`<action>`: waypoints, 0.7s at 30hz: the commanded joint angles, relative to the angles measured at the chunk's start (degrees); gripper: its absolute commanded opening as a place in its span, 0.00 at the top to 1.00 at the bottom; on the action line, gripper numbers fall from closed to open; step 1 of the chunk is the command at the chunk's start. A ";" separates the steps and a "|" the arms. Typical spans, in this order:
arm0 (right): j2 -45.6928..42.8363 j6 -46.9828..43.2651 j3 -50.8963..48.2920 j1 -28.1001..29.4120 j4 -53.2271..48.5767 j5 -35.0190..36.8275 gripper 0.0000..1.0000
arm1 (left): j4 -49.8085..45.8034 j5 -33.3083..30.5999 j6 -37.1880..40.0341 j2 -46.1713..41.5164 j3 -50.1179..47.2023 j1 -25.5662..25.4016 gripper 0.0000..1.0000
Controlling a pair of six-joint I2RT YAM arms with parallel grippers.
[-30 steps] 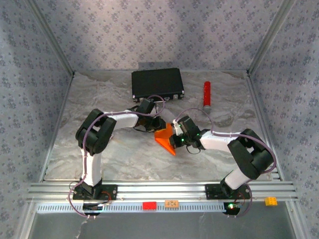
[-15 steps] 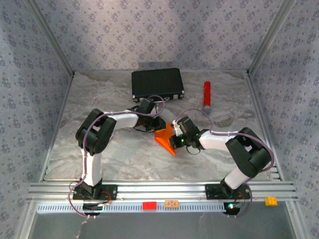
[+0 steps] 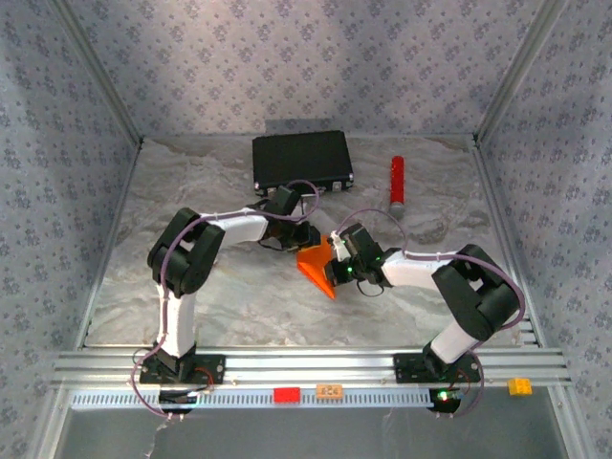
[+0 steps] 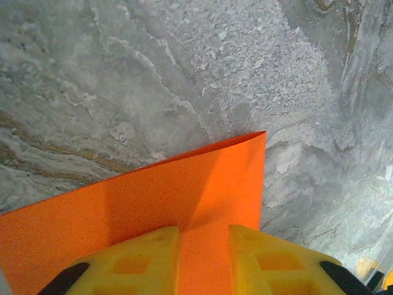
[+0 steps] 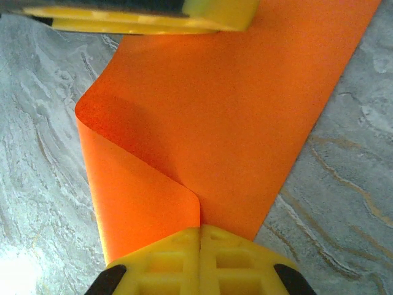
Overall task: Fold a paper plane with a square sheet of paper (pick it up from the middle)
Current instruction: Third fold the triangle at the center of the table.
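Note:
The square sheet of paper (image 3: pixel 319 267) is bright orange and lies mid-table between both arms, partly folded over itself. My right gripper (image 5: pixel 200 228) is shut on its near edge, where one flap (image 5: pixel 135 190) curls over the flat part (image 5: pixel 245 123). My left gripper (image 4: pixel 204 228) is at the opposite edge with its yellow fingers (image 4: pixel 132 258) a little apart, and orange paper (image 4: pixel 184 184) shows in the gap between them. One left finger (image 5: pixel 141 15) lies across the paper's far edge in the right wrist view. From above, the left gripper (image 3: pixel 308 239) and the right gripper (image 3: pixel 337 260) meet at the sheet.
A black case (image 3: pixel 301 160) lies at the back centre of the marbled table (image 3: pixel 191 287). A red cylinder (image 3: pixel 396 181) lies at the back right. Patterned walls close in the sides and back. Small coloured blocks sit on the front rail (image 3: pixel 306 368).
The left wrist has shifted slightly towards the paper. The right arm and the sheet have barely moved.

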 commanded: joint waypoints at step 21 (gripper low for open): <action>1.86 1.68 0.15 -0.25 -1.28 2.08 1.00 | 22.50 2.61 -15.98 -19.97 -23.47 -1.59 0.99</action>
